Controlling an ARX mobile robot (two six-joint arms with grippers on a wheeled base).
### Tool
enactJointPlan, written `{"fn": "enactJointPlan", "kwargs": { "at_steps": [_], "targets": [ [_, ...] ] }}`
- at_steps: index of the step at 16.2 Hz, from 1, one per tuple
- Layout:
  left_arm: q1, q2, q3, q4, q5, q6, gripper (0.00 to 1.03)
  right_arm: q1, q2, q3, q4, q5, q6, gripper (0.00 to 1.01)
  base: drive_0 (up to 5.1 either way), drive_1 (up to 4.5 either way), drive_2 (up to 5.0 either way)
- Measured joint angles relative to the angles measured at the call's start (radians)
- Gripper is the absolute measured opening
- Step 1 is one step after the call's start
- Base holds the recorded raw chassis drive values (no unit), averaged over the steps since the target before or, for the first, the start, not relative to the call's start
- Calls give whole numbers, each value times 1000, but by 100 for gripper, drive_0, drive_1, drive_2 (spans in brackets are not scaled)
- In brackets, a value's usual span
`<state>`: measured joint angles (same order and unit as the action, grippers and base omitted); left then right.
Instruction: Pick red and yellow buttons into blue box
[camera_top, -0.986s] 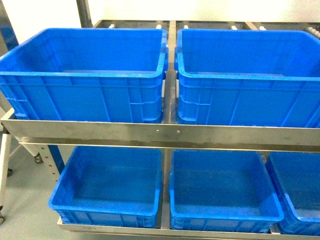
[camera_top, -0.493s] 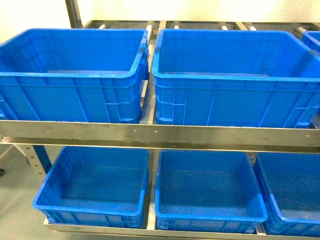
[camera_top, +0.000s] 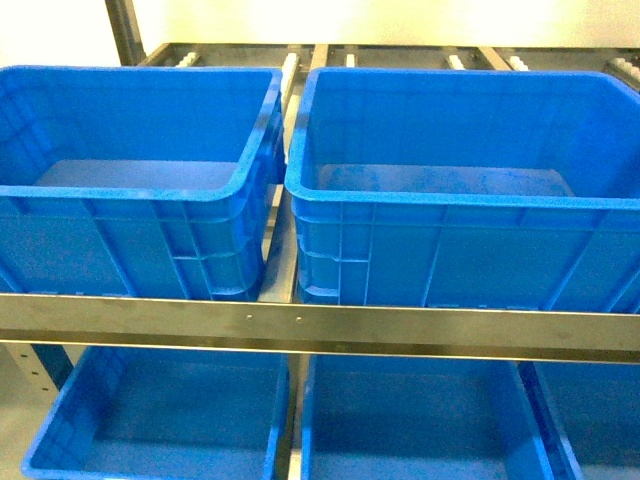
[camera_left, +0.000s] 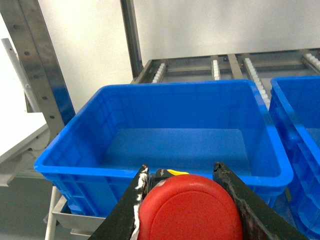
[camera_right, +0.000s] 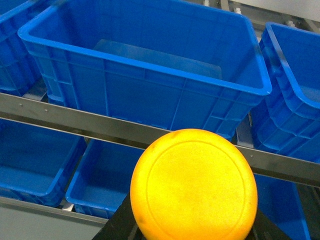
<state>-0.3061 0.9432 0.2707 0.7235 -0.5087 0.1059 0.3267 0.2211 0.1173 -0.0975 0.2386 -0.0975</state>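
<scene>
**A:** Nearest to you: your left gripper (camera_left: 182, 200) is clamped on the red button (camera_left: 191, 210), fingers on either side just under the cap. A sliver of yellow shows behind the cap; I cannot tell what it is.

**B:** And the right?

**A:** Your right gripper (camera_right: 192, 227) carries the yellow button (camera_right: 194, 186); the cap hides the fingers, but it sits seated between them. Both buttons look light, hard and smooth-capped, so I judge the body under the cap a surer hold than the dome.

**B:** Where do they go?

**A:** Beyond the steel shelf rail (camera_top: 320, 325), two deep crates stand side by side. The left blue box (camera_left: 165, 135) lies ahead of your left gripper, the right blue box (camera_right: 150, 50) ahead of your right. Neither button is over a rim yet.
</scene>
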Motion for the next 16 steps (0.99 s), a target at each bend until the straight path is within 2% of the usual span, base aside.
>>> {"fn": "enactJointPlan", "kwargs": {
  "at_steps": [9, 12, 14, 16],
  "targets": [
    [-2, -2, 0, 1, 0, 0, 31, 0, 0, 0, 0, -3, 0, 25, 444, -19, -415],
    [-5, 3, 0, 1, 5, 0, 31, 0, 0, 0, -3, 4, 0, 25, 0, 0, 0],
    [-6, 3, 0, 2, 7, 0, 31, 0, 0, 0, 2, 3, 0, 25, 49, 217, -119],
    [-5, 3, 0, -1, 4, 0, 31, 0, 0, 0, 0, 3, 0, 25, -299, 533, -85]
  ]
}}
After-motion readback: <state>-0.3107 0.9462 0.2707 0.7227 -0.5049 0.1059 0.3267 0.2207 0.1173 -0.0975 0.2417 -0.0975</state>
